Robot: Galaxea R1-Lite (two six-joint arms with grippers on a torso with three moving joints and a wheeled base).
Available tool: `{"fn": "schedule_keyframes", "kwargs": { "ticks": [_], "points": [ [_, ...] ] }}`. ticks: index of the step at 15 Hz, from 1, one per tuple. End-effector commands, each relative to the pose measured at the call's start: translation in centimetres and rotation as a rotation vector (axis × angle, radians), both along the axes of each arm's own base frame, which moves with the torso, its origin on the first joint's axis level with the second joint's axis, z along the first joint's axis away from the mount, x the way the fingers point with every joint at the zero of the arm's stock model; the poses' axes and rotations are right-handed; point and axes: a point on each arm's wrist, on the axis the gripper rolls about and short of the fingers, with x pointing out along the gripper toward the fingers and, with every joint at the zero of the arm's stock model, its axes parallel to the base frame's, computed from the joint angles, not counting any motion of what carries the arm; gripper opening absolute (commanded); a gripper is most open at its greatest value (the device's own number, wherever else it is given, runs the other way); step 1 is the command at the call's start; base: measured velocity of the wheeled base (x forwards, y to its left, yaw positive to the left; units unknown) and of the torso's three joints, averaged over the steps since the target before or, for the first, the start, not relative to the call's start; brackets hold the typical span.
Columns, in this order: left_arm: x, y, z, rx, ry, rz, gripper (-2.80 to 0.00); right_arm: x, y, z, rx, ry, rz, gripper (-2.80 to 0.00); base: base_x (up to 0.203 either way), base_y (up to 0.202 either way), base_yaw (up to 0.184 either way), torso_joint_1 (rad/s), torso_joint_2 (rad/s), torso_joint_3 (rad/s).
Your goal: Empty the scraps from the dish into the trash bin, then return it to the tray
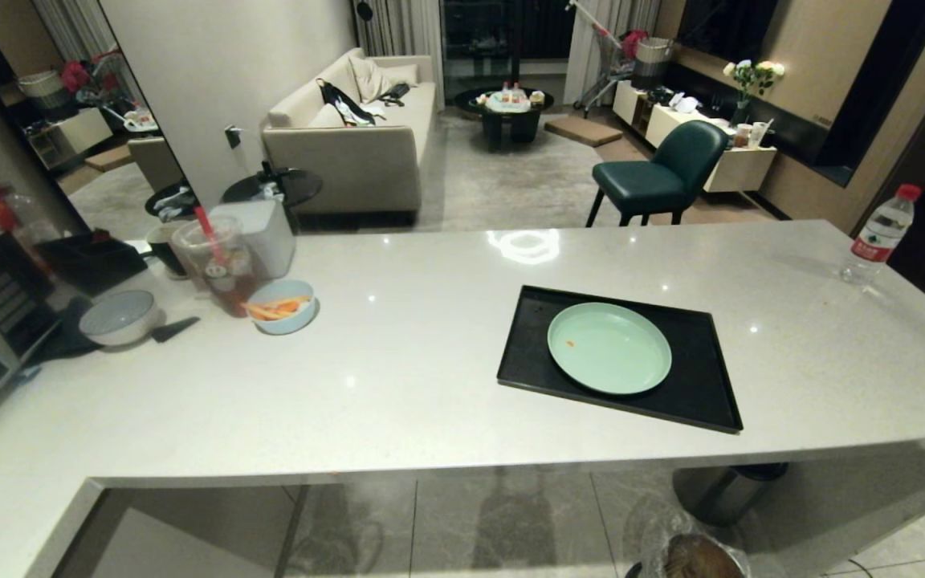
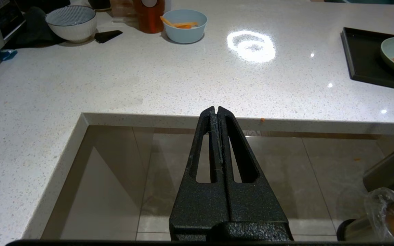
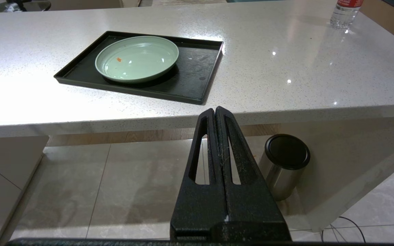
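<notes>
Dish on tray, nearly bare; both arms parked below the counter edge.

The dish (image 1: 609, 348) lay flat inside the tray (image 1: 699, 401), only an orange crumb (image 3: 118, 59) on it. Left gripper (image 2: 217, 110) and right gripper (image 3: 215, 110) were pressed together, holding nothing, short of the tray. The bagged trash bin (image 1: 699, 558) stood on the floor, nearer than the tray. Judged: task looked finished, and no further move seemed called for.

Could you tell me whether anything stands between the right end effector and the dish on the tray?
Nothing visible does. The right end effector sits shut below the counter edge, and the dish lies in the tray with only bare countertop between.
</notes>
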Motion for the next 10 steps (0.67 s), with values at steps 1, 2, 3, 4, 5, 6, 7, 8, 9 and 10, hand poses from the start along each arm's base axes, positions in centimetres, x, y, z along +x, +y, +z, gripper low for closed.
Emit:
{"fn": "schedule_keyframes", "kwargs": {
  "ticks": [1,2,3,4,5,6,7,8,9,10],
  "points": [
    [0.01,0.0,0.01,-0.001,0.0,0.0,-2.8,0.01,-0.01,0.01,-0.003,0.001,-0.002,-2.8,0.0,0.0,0.0,0.0,0.0,0.0],
    [0.01,0.0,0.01,-0.001,0.0,0.001,-2.8,0.01,-0.01,0.01,-0.004,0.001,-0.003,-2.8,0.0,0.0,0.0,0.0,0.0,0.0],
    [0.01,0.0,0.01,-0.001,0.0,0.001,-2.8,0.01,-0.01,0.01,-0.003,0.001,-0.003,-2.8,0.0,0.0,0.0,0.0,0.0,0.0],
    [0.01,0.0,0.01,-0.001,0.0,0.0,-2.8,0.01,-0.01,0.02,-0.001,-0.001,-0.003,-2.8,0.0,0.0,0.0,0.0,0.0,0.0],
    [0.01,0.0,0.01,-0.001,0.0,-0.001,-2.8,0.01,-0.01,0.02,-0.001,-0.001,-0.002,-2.8,0.0,0.0,0.0,0.0,0.0,0.0],
    [0.01,0.0,0.01,-0.001,0.0,0.001,-2.8,0.01,-0.01,0.02,-0.001,-0.001,-0.002,-2.8,0.0,0.0,0.0,0.0,0.0,0.0],
    [0.01,0.0,0.01,-0.001,0.0,-0.001,-2.8,0.01,-0.01,0.02,-0.002,-0.001,-0.002,-2.8,0.0,0.0,0.0,0.0,0.0,0.0],
    [0.01,0.0,0.01,-0.001,0.0,0.001,-2.8,0.01,-0.01,0.01,-0.006,0.001,-0.002,-2.8,0.0,0.0,0.0,0.0,0.0,0.0],
    [0.01,0.0,0.01,-0.001,0.0,-0.001,-2.8,0.01,-0.01,0.01,-0.007,0.001,-0.004,-2.8,0.0,0.0,0.0,0.0,0.0,0.0],
    [0.01,0.0,0.01,-0.001,0.0,0.001,-2.8,0.01,-0.01,0.02,-0.006,0.0,-0.005,-2.8,0.0,0.0,0.0,0.0,0.0,0.0]
  ]
}}
